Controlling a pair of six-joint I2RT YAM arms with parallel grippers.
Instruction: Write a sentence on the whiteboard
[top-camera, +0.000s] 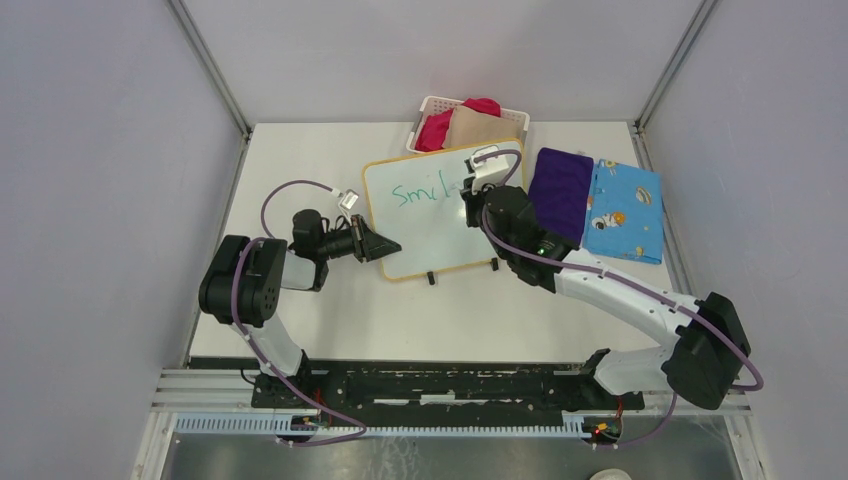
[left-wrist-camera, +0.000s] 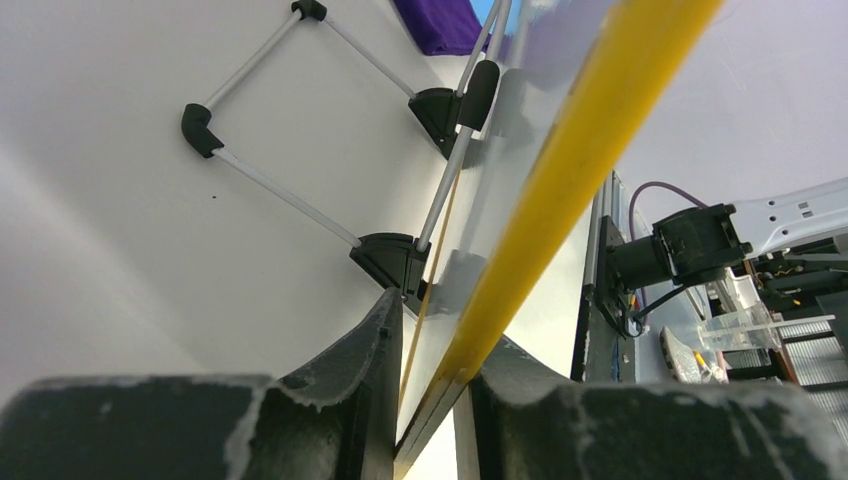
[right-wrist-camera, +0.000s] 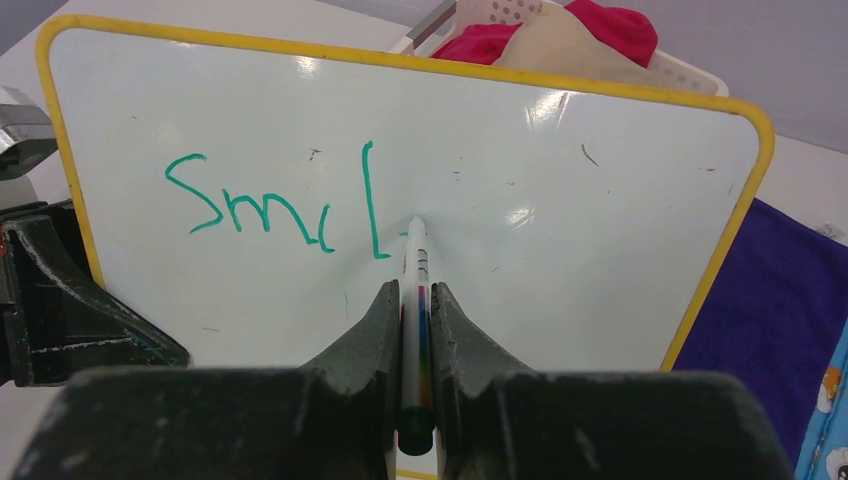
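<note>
Mid-frame in the top view, the whiteboard (top-camera: 430, 225) stands steadied by the left gripper (top-camera: 386, 246) pinching its left edge, so the right gripper (right-wrist-camera: 411, 300), clenched on a marker (right-wrist-camera: 415, 262), can press its tip beside the sentence (right-wrist-camera: 270, 205), reading "Smil"

Overhead view looks down on the whole surface (top-camera: 330, 310); all three share the whiteboard (top-camera: 430, 228), left wrist close along its edge, right wrist close facing its front.
</note>
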